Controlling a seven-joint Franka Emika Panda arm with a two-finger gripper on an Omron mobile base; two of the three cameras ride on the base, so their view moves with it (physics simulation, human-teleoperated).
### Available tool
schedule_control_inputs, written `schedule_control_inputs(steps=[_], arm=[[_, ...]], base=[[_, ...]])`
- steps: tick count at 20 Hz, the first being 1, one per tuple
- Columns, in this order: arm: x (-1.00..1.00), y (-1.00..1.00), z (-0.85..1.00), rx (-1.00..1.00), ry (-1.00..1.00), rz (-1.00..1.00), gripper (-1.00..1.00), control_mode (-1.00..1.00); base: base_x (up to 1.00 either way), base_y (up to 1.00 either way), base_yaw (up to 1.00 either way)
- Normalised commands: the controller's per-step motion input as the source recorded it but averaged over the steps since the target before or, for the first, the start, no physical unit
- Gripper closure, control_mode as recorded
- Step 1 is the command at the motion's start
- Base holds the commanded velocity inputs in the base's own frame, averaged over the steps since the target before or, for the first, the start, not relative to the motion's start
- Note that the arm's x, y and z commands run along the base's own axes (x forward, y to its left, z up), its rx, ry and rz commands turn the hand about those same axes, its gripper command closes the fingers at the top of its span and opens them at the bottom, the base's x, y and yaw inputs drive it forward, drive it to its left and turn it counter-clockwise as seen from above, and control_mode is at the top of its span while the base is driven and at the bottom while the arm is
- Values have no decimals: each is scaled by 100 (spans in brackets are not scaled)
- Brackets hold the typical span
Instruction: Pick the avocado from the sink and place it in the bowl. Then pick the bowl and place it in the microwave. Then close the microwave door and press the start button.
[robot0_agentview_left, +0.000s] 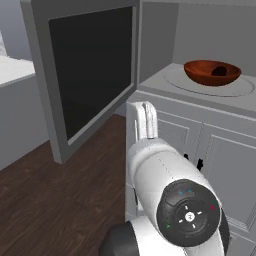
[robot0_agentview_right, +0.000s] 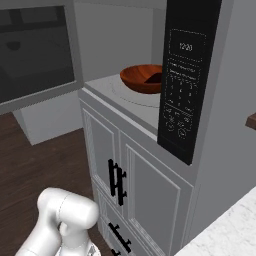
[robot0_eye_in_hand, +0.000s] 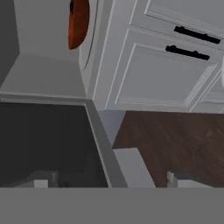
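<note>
The bowl (robot0_agentview_left: 212, 72) sits on the microwave's (robot0_agentview_left: 200, 30) light grey floor with the avocado (robot0_agentview_left: 218, 71) inside it. The microwave door (robot0_agentview_left: 85, 70) stands swung wide above dark wood flooring (robot0_agentview_left: 45, 200) and grey cabinet doors (robot0_agentview_right: 150, 195). The claw (robot0_eye_in_hand: 109, 181) is spread, empty, beside the door's edge.

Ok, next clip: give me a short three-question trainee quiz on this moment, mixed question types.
1. True or false: the microwave door is shut.
2. Where is the bowl? A) on the floor B) inside the microwave C) in a drawer
3. Fill in: the dark item lying in the bowl is the ____.

Key:
1. False; it stands wide open.
2. B, on the round turntable.
3. avocado
</note>
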Motion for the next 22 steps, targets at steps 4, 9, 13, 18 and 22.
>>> schedule_control_inputs(steps=[4,9,13,18,22], arm=[[0,91,-17,0,-17,-17,-100,-100],[23,82,-31,0,-14,-23,-100,-100],[52,82,-30,-4,-8,-19,-100,-100],[40,100,-15,-8,-10,-12,-100,-100],[37,91,-25,-1,-2,-9,-100,-100]], base=[[0,0,0],[0,0,0],[0,0,0],[0,0,0],[0,0,0]])
